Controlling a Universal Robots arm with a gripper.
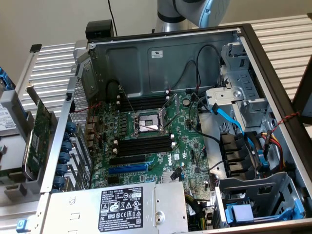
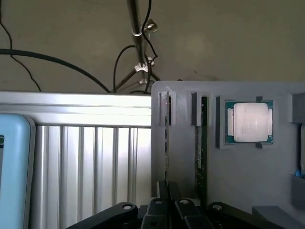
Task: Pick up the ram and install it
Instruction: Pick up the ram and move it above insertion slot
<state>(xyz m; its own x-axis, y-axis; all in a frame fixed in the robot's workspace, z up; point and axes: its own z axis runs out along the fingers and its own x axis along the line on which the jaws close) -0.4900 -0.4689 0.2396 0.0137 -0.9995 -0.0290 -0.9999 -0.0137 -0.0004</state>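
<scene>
Now | pick-up | hand clenched on what seems the ram, edge-on in the grey tray | we'd keep the grip square, pull straight along its slot.

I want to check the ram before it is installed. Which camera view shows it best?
The wrist view: the ram stands on edge, thin and green, in a slot of the grey tray, beside the processor. The exterior view takes in the open computer case and its black memory slots instead.
</scene>
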